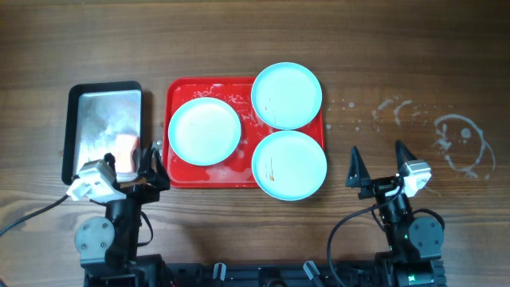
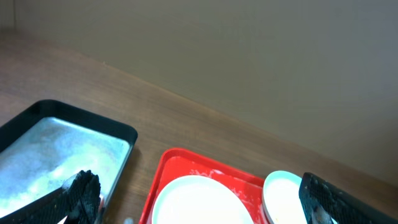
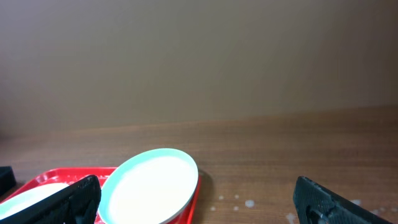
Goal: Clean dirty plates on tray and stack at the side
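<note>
On the wooden table (image 1: 398, 64), the red tray (image 1: 178, 89), just right of a metal tray (image 1: 103, 112), holds all three light-cyan plates (image 1: 205, 131), the two right ones smeared orange-red. The left gripper (image 1: 129, 159) at the metal tray's near end and the right gripper (image 1: 378, 153) over bare wood both gape wide, holding nothing.

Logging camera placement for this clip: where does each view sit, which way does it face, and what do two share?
Overhead: above the wooden table, looking straight down on the large red rectangular plastic tray with three round light-cyan plates; left end effector and right end effector show, open.
Left wrist: low, facing the far wall; its fingers frame the black-rimmed metal tray and red tray.
Right wrist: low, facing likewise; its fingers frame one plate.
Shared: both wrist views catch the red tray.
</note>
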Controlling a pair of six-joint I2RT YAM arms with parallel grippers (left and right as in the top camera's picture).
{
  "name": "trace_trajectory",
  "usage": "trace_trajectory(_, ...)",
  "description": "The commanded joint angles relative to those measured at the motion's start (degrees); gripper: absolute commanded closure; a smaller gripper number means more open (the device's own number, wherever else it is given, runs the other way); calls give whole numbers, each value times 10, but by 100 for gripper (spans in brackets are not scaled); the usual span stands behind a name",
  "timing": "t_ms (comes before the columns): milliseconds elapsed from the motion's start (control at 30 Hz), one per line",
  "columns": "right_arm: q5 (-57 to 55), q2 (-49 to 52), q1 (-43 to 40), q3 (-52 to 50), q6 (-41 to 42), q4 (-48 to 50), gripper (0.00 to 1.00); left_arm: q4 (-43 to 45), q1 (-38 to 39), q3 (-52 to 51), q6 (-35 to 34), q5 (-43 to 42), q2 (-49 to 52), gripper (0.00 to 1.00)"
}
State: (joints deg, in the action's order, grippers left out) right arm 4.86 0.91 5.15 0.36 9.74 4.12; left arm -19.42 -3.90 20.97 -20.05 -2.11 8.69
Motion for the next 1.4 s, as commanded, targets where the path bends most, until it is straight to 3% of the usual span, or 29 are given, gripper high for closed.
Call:
trace_trajectory(0,-2,-1,-3,0,-7,9,0,-17,3,50,1,-11,21,0)
trace_trajectory(900,-1,13,-3,0,-7,62,0,-37,3,83,1,-11,42,0)
trace_trajectory(1367,23,186,-3,20,-7,223,0,-53,3,83,1,-11,47,0)
